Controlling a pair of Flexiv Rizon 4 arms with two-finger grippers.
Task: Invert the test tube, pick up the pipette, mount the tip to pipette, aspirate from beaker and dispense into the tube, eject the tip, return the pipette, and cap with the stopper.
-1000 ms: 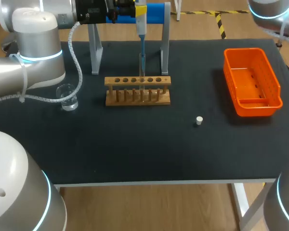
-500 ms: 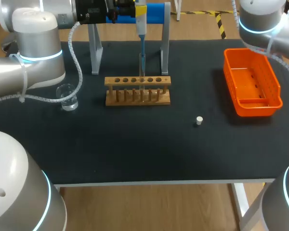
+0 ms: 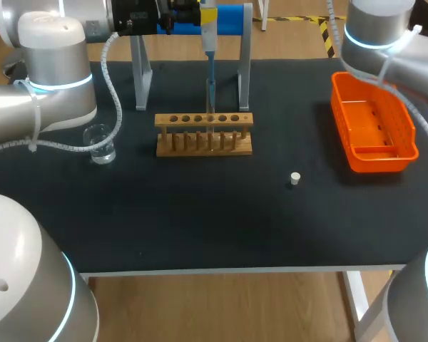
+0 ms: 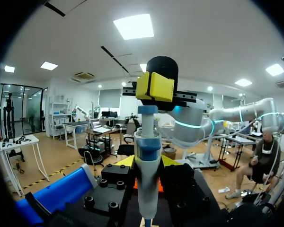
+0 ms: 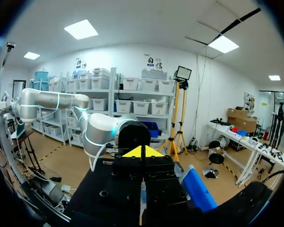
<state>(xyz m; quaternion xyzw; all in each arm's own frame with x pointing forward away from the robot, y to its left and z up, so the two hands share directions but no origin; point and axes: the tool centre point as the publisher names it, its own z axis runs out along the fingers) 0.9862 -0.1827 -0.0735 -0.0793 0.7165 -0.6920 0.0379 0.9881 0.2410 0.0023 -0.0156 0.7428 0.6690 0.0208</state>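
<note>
My left gripper (image 4: pixel 147 163) is shut on the white and blue pipette (image 4: pixel 146 175), holding it upright over the wooden test tube rack (image 3: pixel 204 134). The pipette (image 3: pixel 209 43) carries a blue tip (image 3: pixel 210 89) that points down at a hole in the rack; the tube there is hard to make out. My right gripper (image 4: pixel 155 86) is shut and sits just over the pipette's plunger (image 4: pixel 146 109); contact is unclear. Its shut yellow tips (image 5: pixel 142 152) show in its own view. The glass beaker (image 3: pixel 100 142) stands left of the rack. The white stopper (image 3: pixel 294 178) lies right of the rack, nearer the table's front.
An orange tray (image 3: pixel 406 135) sits at the right side of the table. A grey stand with a blue roll (image 3: pixel 228 14) rises behind the rack. My right arm (image 3: pixel 378 35) hangs over the tray's far end.
My right arm has swung further into the head view at the top right, over the tray's far end. The left arm, pipette, beaker and stopper have not moved.
</note>
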